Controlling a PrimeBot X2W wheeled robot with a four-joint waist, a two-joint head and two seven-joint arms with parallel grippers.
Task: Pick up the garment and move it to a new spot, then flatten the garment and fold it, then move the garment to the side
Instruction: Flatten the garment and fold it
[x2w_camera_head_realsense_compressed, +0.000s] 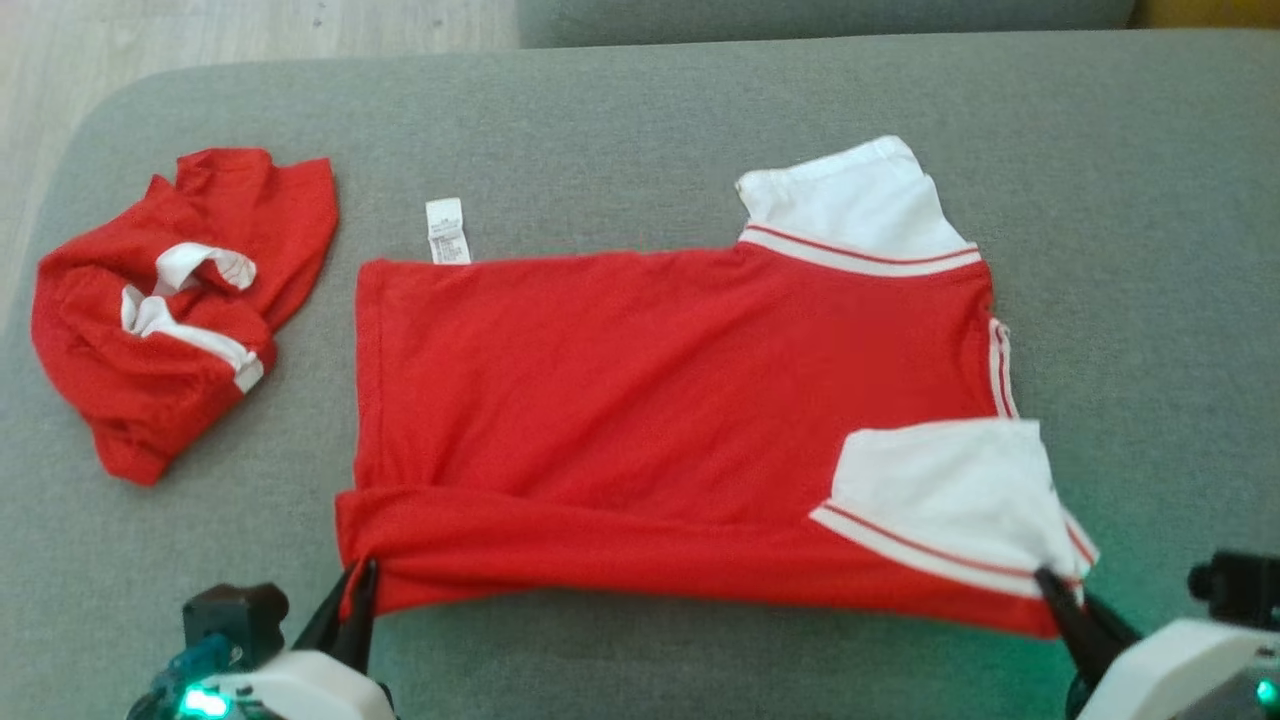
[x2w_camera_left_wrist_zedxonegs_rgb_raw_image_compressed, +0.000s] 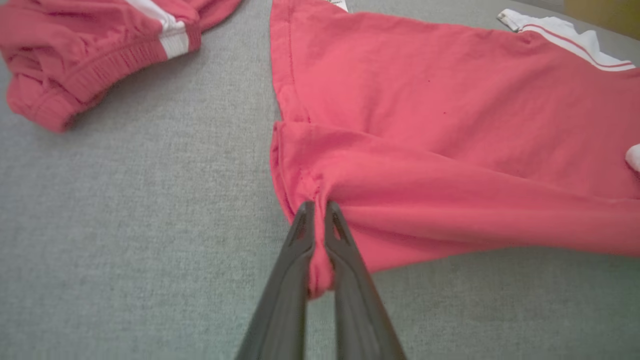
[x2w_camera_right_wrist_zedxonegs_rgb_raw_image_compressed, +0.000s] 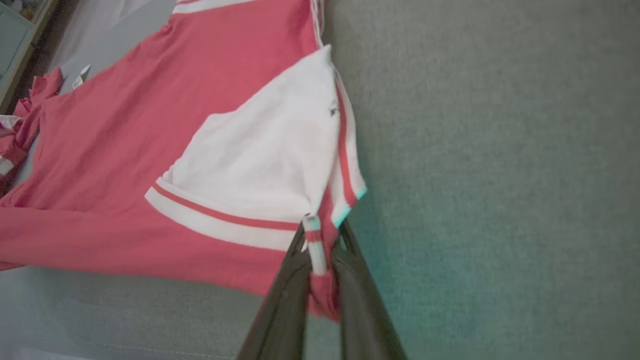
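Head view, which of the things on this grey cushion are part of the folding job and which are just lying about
In the job:
- the flat red T-shirt with white sleeves
- the left gripper, shut on its near hem corner
- the right gripper, shut on its near sleeve edge

Lying about:
- the crumpled red garment with white trim
- the grey fabric cushion beneath both

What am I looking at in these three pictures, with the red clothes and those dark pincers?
A two-armed robot is folding laundry on a grey couch cushion. The wide picture comes from its head camera; the other two come from cameras on its wrists, looking along the fingers. A red shirt with white sleeves lies spread out. The left gripper is shut on its near hem corner and the right gripper on its near sleeve end. A second, crumpled red garment lies to the left.
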